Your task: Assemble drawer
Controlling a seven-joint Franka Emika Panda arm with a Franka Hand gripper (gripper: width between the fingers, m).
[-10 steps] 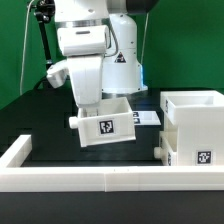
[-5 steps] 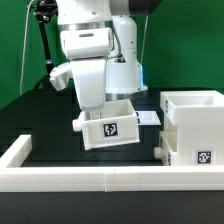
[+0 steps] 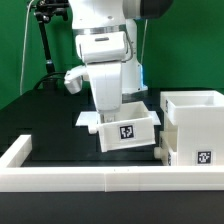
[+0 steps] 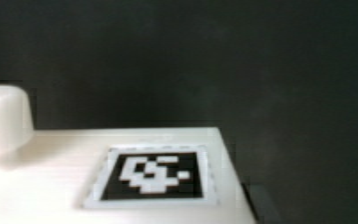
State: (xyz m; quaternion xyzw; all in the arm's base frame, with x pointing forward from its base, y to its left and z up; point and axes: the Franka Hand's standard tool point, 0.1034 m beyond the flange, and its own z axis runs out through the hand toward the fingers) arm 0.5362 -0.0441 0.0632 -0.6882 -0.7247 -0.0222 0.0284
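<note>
Compare the exterior view with the frame from half a second ago: the arm [image 3: 108,45] and the tray [image 3: 128,128] it carries have shifted toward the exterior view's right, so the tray now sits just beside the housing [image 3: 194,128], at about its 9 o'clock, where it earlier hung well apart from it. The tray is also tilted about as much as before. Note the housing is a tall, cube-like box of smooth white plastic with an open top and a square black-and-white tag [image 3: 203,156] low on its front face. The low white border wall [image 3: 100,178] is unchanged. The tray is a small open-topped white box bearing its own tag [image 3: 127,131]. The gripper [image 3: 107,112] reaches down into the tray and grasps its wall. In the wrist view, the tray surface [image 4: 105,150] appears matte white.
</note>
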